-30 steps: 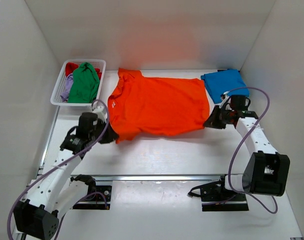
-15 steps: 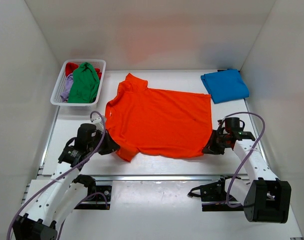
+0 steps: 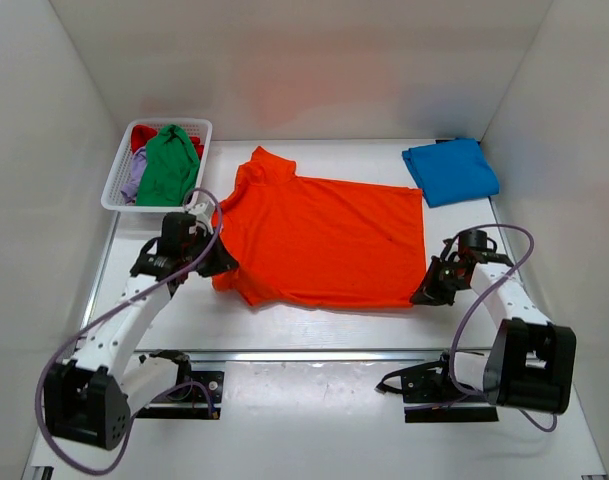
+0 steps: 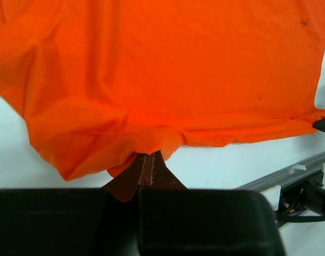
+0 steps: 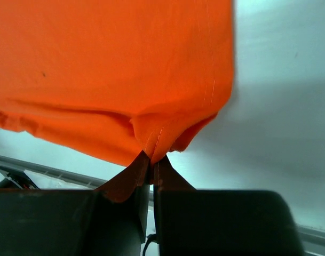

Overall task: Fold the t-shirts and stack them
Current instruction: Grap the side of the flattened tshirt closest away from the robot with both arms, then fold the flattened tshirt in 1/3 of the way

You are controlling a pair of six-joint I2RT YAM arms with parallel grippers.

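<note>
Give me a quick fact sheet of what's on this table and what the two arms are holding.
Spread out: orange t-shirt, lying on the table
Left tool: shut on the orange t-shirt's near edge, by the sleeve
Right tool: shut on its near hem corner
Folded: blue t-shirt, far right corner
Waiting: green t-shirt on top in the white basket, with red cloth and lilac cloth beside it

a white lattice plastic basket [image 3: 112,190] sits at the upper left of the frame, on a white table [image 3: 314,325]. a metal rail [image 3: 324,353] crosses the lower middle. plain white walls [image 3: 284,60] fill the top and sides.
</note>
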